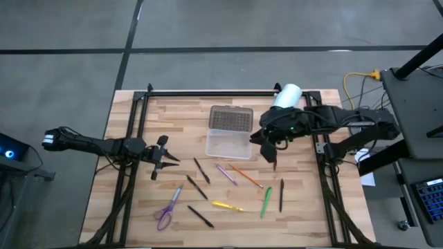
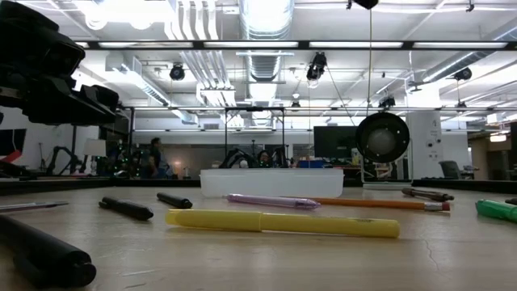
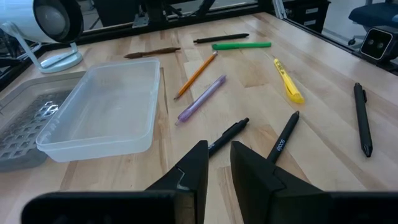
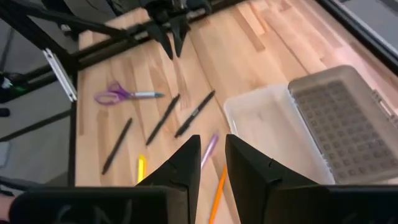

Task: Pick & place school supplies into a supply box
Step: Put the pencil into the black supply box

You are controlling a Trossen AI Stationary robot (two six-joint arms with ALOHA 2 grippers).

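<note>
The supply box (image 1: 228, 144), a clear tray with its dotted grey lid (image 1: 231, 119) folded open toward the far edge, stands at mid-table and is empty (image 3: 102, 109). Pens and pencils lie flat on the wood nearer the front: black pens (image 1: 201, 169), a lilac pen (image 1: 226, 173), an orange pencil (image 1: 246, 176), a yellow pen (image 1: 227, 206) and a green pen (image 1: 266, 202). The purple-handled scissors (image 1: 166, 211) lie at the front left. My left gripper (image 1: 174, 160) hovers left of the pens, narrowly open and empty (image 3: 221, 149). My right gripper (image 1: 273, 162) hangs right of the box, narrowly open and empty (image 4: 212, 140).
A white cylinder with a dark opening (image 1: 287, 95) stands on a foot at the far right, behind the box. Black frame rails (image 1: 131, 124) run along the table's left, right and far sides. Bare wood lies between the box and the left gripper.
</note>
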